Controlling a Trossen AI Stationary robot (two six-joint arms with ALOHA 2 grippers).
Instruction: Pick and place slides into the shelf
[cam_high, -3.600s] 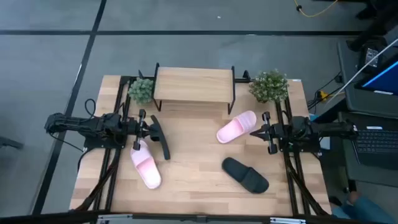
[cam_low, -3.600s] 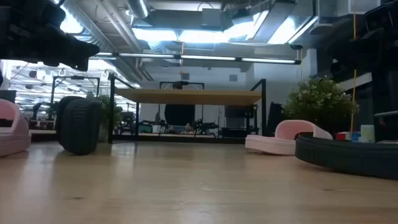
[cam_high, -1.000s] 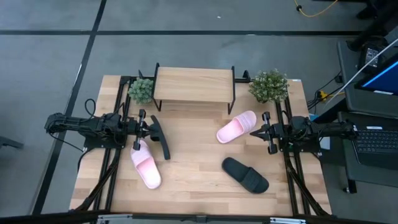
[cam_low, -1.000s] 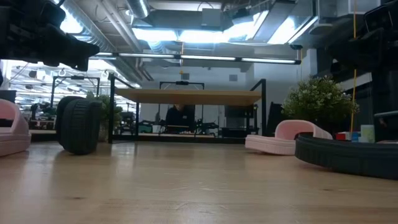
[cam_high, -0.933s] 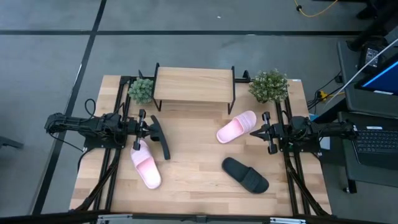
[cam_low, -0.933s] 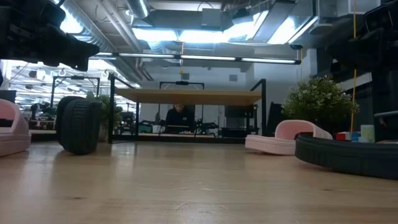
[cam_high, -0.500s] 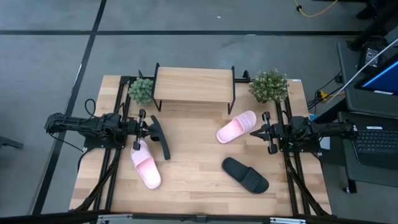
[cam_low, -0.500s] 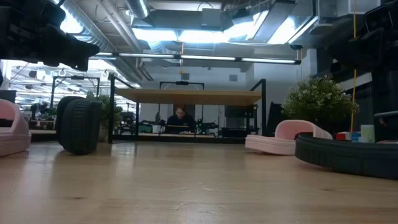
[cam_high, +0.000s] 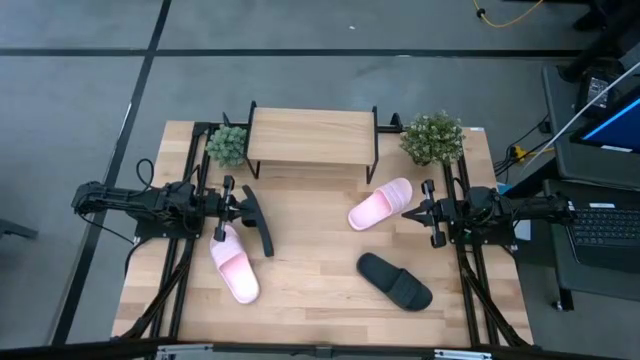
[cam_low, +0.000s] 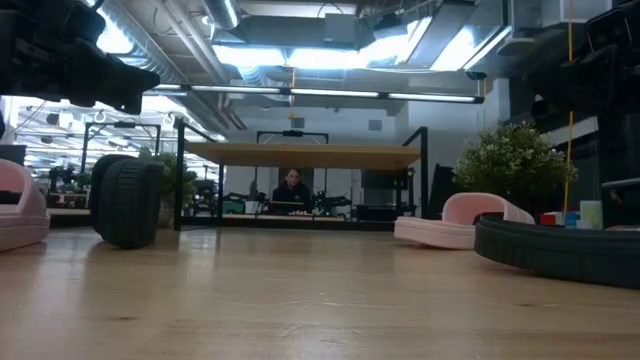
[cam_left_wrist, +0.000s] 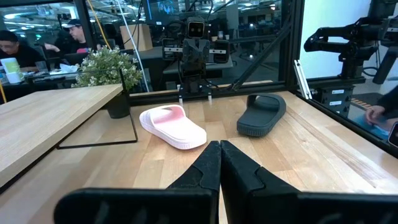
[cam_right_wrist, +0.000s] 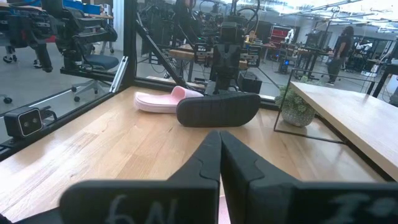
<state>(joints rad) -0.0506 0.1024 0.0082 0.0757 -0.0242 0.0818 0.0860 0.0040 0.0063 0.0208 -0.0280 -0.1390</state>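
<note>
The shelf (cam_high: 310, 135) stands at the table's far middle on its thin black legs, and it also shows in the low view (cam_low: 300, 153). One pink slide (cam_high: 233, 265) lies flat at the near left. A black slide (cam_high: 258, 220) stands on its long edge beside it (cam_low: 125, 200). A second pink slide (cam_high: 380, 203) lies right of centre. A second black slide (cam_high: 395, 281) lies flat at the near right. My left gripper (cam_high: 238, 210) is shut and hovers above the table beside the edge-standing black slide. My right gripper (cam_high: 410, 212) is shut and empty, just right of the second pink slide.
Two potted plants (cam_high: 227, 144) (cam_high: 432, 137) flank the shelf. Black frame rails run along the table's left (cam_high: 185, 270) and right (cam_high: 470, 280) sides. Bare wood lies at the table's near middle (cam_high: 310, 290). A person (cam_low: 293, 188) sits in the room beyond the shelf.
</note>
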